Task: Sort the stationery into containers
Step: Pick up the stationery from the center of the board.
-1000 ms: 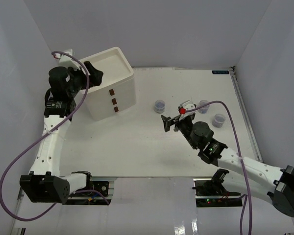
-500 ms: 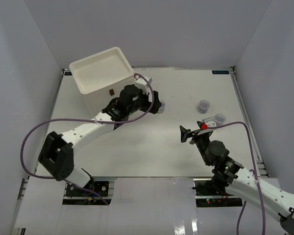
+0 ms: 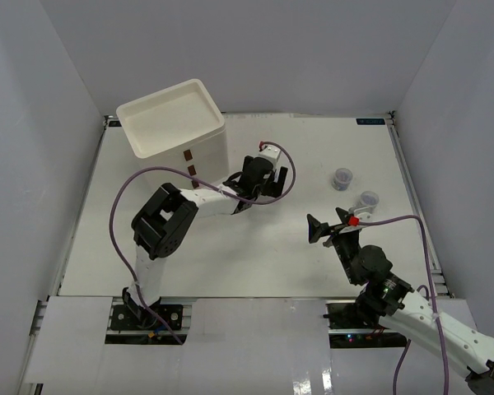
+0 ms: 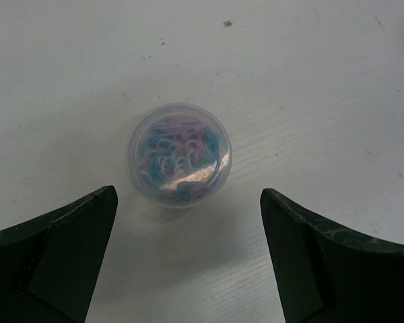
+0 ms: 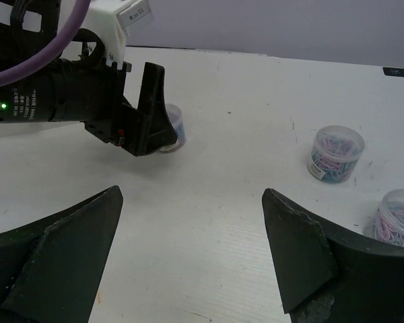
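Left hand [image 4: 187, 215] spread wide by clear jar [image 4: 180, 156], apparently not touching, right hand [image 5: 192, 202] likewise

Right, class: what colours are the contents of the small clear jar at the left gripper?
Blue and pink, inside the jar; clearest in the left wrist view.

The left arm [image 3: 206, 197] rises from its base at the near left edge and folds sharply at a raised black elbow. From there its white forearm stretches right and slightly far, toward the middle of the scene. At its end the left hand [image 3: 267, 183] points downward, with its two black fingers [image 4: 67, 235] held wide apart. The right arm [image 3: 432, 321] lies low, reaching from the near right corner toward the left and far. The right hand [image 3: 330, 224] sits roughly level, facing far and left, and its fingers [image 5: 60, 249] are also spread wide, gripping nothing.
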`<state>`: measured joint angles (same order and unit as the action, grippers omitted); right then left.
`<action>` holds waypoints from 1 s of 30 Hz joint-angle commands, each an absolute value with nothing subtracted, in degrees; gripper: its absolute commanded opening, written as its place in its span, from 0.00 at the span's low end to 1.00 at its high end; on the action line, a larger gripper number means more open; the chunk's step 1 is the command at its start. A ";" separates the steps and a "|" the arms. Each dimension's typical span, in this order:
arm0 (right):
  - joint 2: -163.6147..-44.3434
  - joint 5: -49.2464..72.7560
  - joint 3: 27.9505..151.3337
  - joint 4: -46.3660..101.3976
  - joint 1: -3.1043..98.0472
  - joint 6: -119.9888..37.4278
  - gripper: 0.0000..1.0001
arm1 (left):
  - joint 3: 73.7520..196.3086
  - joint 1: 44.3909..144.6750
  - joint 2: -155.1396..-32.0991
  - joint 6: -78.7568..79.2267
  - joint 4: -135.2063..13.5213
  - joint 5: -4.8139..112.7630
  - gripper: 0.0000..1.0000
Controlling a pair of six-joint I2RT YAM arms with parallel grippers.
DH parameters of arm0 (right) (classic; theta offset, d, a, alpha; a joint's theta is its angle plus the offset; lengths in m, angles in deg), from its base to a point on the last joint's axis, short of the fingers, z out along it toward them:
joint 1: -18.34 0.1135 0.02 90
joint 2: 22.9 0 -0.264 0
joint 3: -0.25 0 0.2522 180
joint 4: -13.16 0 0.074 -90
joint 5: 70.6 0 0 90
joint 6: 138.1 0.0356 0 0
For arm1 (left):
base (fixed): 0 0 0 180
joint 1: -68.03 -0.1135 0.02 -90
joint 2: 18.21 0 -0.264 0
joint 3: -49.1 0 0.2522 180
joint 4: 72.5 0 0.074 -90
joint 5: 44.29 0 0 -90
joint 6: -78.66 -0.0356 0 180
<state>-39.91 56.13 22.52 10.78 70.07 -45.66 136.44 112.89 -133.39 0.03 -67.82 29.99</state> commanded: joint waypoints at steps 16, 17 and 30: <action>-36.70 57.36 21.30 11.01 69.85 -45.55 0.90 | 146.63 112.77 -139.87 1.31 -69.29 24.27 0.62; -36.44 57.36 21.22 11.10 69.85 -45.63 0.90 | 145.40 112.77 -138.98 1.40 -69.29 24.53 0.54; -35.03 56.31 21.48 12.59 69.85 -45.11 0.90 | 151.97 112.77 -113.15 -1.58 -43.91 24.98 0.40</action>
<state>-35.85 56.24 21.23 13.40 70.05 -45.46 146.32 112.83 -122.92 0.62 -50.84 26.73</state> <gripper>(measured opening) 0.903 0.707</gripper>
